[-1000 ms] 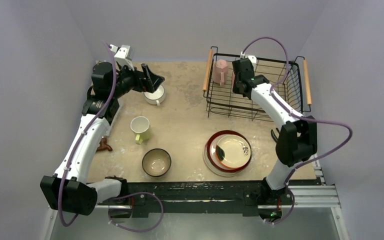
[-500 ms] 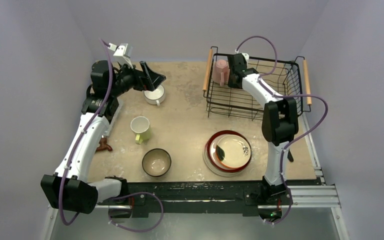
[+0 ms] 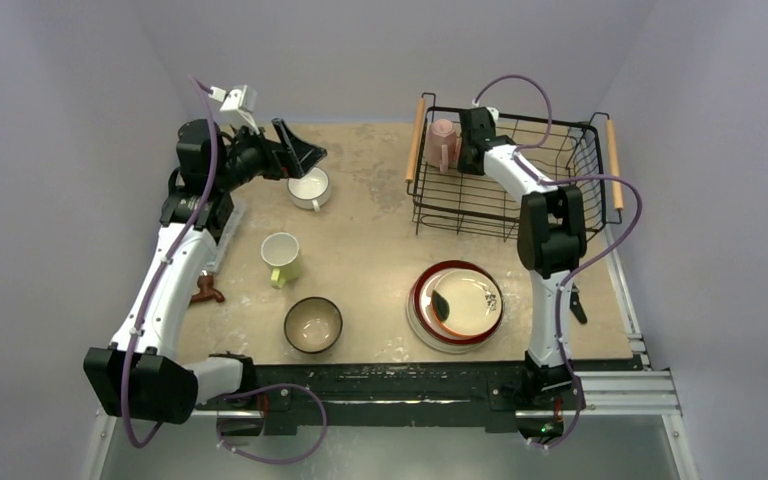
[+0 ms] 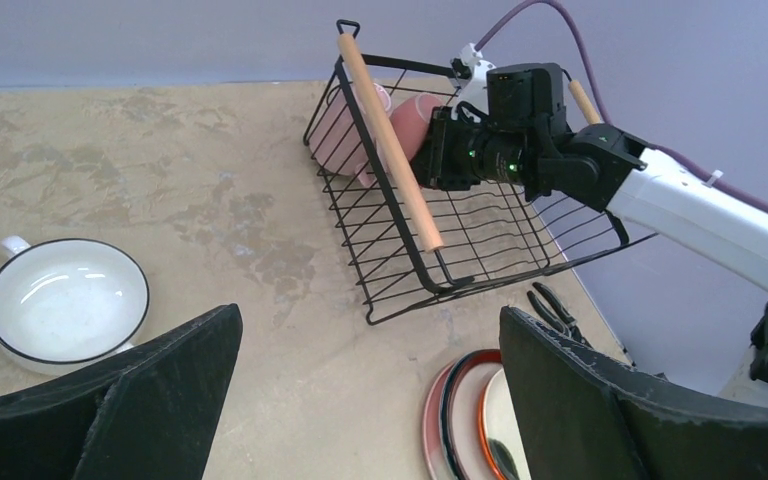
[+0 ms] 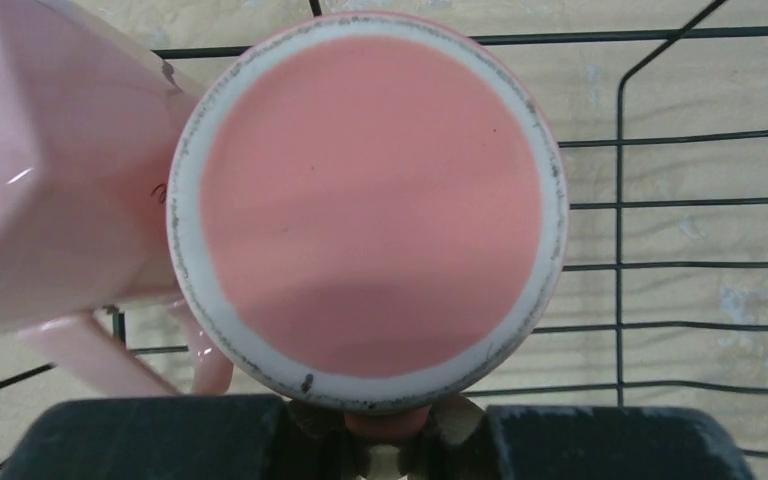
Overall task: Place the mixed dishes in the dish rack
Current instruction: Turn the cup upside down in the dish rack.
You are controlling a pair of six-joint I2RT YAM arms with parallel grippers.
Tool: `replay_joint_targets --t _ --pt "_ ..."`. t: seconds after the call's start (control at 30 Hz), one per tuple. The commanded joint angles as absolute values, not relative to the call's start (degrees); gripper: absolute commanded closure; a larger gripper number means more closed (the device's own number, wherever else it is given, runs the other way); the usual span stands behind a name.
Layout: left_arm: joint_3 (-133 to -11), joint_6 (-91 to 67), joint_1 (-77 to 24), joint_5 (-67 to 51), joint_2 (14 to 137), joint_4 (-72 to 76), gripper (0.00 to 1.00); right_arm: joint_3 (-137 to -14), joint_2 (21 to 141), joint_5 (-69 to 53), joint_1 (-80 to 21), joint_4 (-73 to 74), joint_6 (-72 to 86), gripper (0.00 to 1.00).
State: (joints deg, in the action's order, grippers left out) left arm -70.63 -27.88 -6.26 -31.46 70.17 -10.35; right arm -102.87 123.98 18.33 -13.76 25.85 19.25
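The dish rack (image 3: 508, 225) stands at the back right, a black wire basket with wooden handles (image 4: 390, 160). Inside its left end, my right gripper (image 5: 387, 425) is shut on the handle of the salmon mug (image 5: 370, 200), whose base faces the wrist camera. The pale pink mug (image 5: 50, 180) lies right beside it, at the rack's left wall (image 3: 442, 143). My left gripper (image 3: 300, 158) hangs open and empty just above the white mug (image 3: 310, 187). On the table sit the yellow-green mug (image 3: 282, 257), the beige bowl (image 3: 312, 324) and the stacked plates (image 3: 457, 304).
Black pliers (image 3: 572, 300) lie right of the plates, near the table's right edge. A small brown object (image 3: 206, 292) rests by the left arm. Purple walls close in on three sides. The right arm reaches over the rack's front rim.
The right arm has swung left, carrying the salmon mug a little closer to the pale pink mug. The left gripper has lifted slightly over the white mug.
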Motion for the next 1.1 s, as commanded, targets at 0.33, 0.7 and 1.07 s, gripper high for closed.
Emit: replay_joint_targets --t 0.33,0.7,1.07 --pt "-72.08 -33.00 -1.83 -34.74 70.93 -5.52 0.00 -111.08 127.75 18.94 -13.34 24.03 16.30 0.90" --pt "-72.00 -32.99 -1.58 -34.67 71.65 -5.85 0.00 -107.90 120.14 18.49 -13.44 28.21 18.84 0.44" --pt "-71.45 -29.93 -2.00 -30.49 68.58 -7.01 0.00 -80.16 89.00 8.32 -13.49 23.51 21.23 0.23"
